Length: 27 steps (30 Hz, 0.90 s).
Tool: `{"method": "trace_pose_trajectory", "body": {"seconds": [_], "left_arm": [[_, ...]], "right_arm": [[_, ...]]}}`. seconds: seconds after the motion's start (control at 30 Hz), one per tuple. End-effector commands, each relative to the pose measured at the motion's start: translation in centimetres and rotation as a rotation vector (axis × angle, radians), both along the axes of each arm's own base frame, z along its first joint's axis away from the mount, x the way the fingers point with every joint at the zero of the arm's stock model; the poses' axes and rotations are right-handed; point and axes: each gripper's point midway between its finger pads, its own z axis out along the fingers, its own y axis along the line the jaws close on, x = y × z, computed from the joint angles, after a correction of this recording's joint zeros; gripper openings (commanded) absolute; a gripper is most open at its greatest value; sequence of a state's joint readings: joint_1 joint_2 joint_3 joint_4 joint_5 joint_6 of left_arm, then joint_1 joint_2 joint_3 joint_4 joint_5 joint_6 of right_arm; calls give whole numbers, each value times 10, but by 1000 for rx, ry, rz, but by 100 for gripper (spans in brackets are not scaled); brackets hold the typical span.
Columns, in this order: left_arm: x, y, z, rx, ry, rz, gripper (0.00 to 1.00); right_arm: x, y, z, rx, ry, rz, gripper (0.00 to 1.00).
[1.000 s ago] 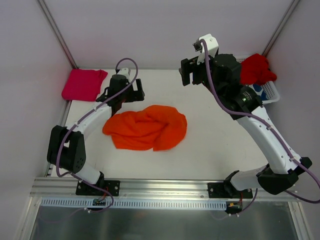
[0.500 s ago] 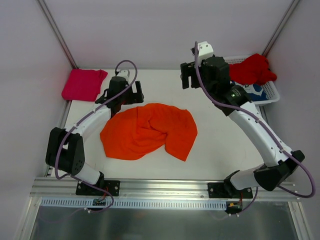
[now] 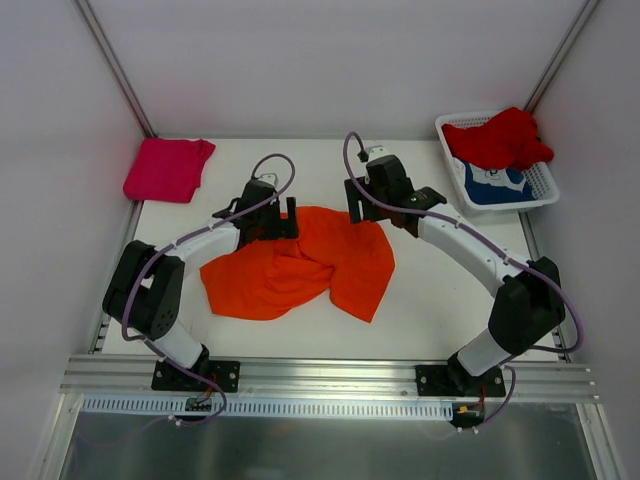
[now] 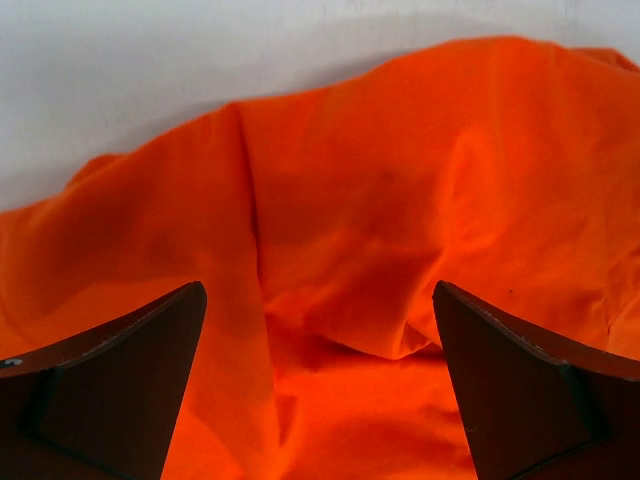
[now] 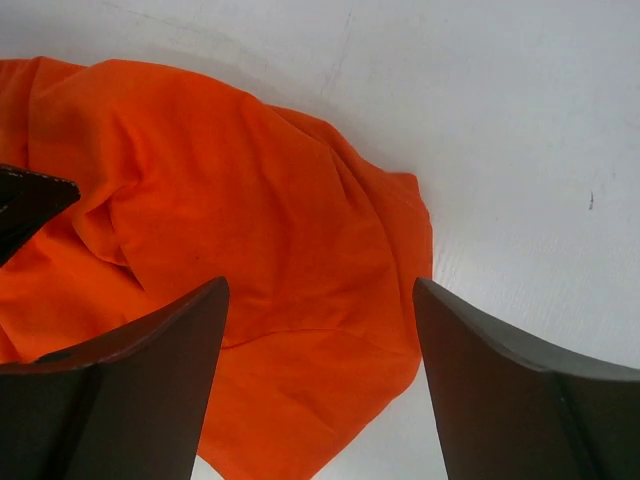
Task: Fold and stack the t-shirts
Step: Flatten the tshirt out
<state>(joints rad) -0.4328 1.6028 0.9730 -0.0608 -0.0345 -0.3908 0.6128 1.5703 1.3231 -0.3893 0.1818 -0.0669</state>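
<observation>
Orange t-shirt [image 3: 300,265] lies crumpled just ahead of the left pincer [image 4: 320,295] and right pincer [image 5: 320,285], both wide open, empty; right of them, red t-shirt [image 3: 495,140] half-hides the unreadable white print on blue t-shirt [image 3: 500,188]

Matt, soft creased cloth of orange t-shirt [image 3: 300,268]; smooth matt white table [image 3: 425,298].

Your left arm [image 3: 200,240] and right arm [image 3: 470,245] share white link shells, black joint housings and a looping purple cable [image 3: 272,160]. Black base plates [image 3: 195,375] sit on a silver rail [image 3: 320,372]. The left tool [image 4: 320,300] and right tool [image 5: 320,290] show dark, wedge-shaped fingers [image 4: 120,390].
</observation>
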Motion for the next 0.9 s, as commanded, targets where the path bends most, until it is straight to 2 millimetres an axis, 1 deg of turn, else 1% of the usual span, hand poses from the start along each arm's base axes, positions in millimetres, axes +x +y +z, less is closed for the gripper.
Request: {"method": "trace_pose_trajectory", "body": {"seconds": [0.0, 0.03, 0.07, 0.1, 0.2, 0.23, 0.27, 0.3, 0.33, 0.37, 0.4, 0.47, 0.5, 0.57, 0.6, 0.67, 0.7, 0.8, 0.83, 0.87], "left_arm": [[-13, -8, -2, -17, 17, 1, 99], [-16, -8, -2, -18, 20, 4, 99], [-23, -9, -7, -11, 33, -1, 99], [-26, -9, -7, -11, 35, 0, 99], [-42, -14, -2, -17, 38, -16, 99], [-45, -16, 7, -24, 18, -19, 99], [-56, -17, 5, -5, 33, -32, 99], [-62, -18, 8, -1, 38, -38, 99], [-68, -19, 16, -13, 30, -38, 99], [-81, -19, 11, 1, 55, -52, 99], [-87, -19, 20, -18, 41, -44, 99], [-106, -18, 21, -13, 58, -54, 99], [-112, -20, 33, -44, 37, -51, 99], [-128, -21, 40, -47, 43, -70, 99], [-138, -28, 45, -59, 34, -87, 99], [-152, -28, 40, -46, 60, -94, 99], [-165, -26, 28, -30, 98, -93, 99], [-182, -22, 0, 0, 170, -61, 99], [-190, -17, -13, 40, 182, -59, 99], [-193, -14, -20, 63, 183, -49, 99]], "right_arm": [[3, 8, 11, 88, -23, -33, 78], [2, 6, 6, 83, -17, -34, 78], [-2, 4, -4, 78, 6, -44, 78], [-5, 3, -11, 77, 24, -56, 78], [-10, -1, -30, 58, 62, -72, 77], [-11, -3, -35, 53, 71, -75, 77], [-13, -3, -40, 46, 82, -77, 77], [-13, -4, -42, 39, 85, -78, 77], [-13, -4, -45, 35, 91, -81, 77], [-13, -4, -46, 36, 93, -81, 77], [-12, -4, -47, 36, 93, -83, 77], [-11, -3, -51, 31, 100, -82, 77], [-10, -3, -52, 30, 103, -82, 77], [-10, 0, -56, 30, 115, -81, 77], [-9, 0, -56, 35, 116, -83, 77], [-9, 2, -56, 41, 116, -83, 77], [-7, 2, -54, 44, 112, -85, 77], [-6, 0, -52, 41, 105, -86, 77], [-5, 0, -51, 45, 103, -88, 77], [-4, -1, -49, 49, 100, -88, 77]]}}
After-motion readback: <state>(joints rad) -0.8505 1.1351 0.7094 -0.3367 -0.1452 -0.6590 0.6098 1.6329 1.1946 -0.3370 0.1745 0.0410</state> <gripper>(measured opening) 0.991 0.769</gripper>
